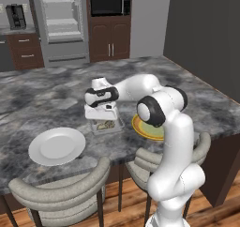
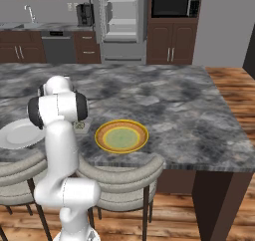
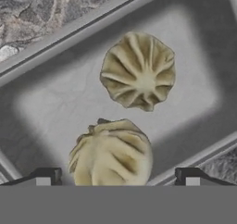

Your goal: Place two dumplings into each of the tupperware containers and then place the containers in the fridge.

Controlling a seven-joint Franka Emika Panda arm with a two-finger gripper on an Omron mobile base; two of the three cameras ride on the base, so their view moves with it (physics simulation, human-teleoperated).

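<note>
Dumplings: 2 pale pleated dumplings, one (image 3: 139, 71) mid-floor and one (image 3: 111, 153) between the finger tips, lie inside a tupperware container (image 3: 41, 121) on the marble island counter (image 1: 47, 94).
Gripper: the gripper (image 3: 118, 177) hovers directly over this box, fingers spread wide to either side of the nearer dumpling, gripping nothing.
Container count: 1 box (image 1: 106, 125) is visible under the hand; a 2nd cannot be made out.
Plates: the white plate (image 1: 57, 146) and yellow plate (image 2: 121, 136) look bare.
Fridge: the fridge (image 1: 61, 22) stands open across the kitchen, well apart from the island.
Progress: this box appears filled; carrying containers to the fridge is not yet done.
</note>
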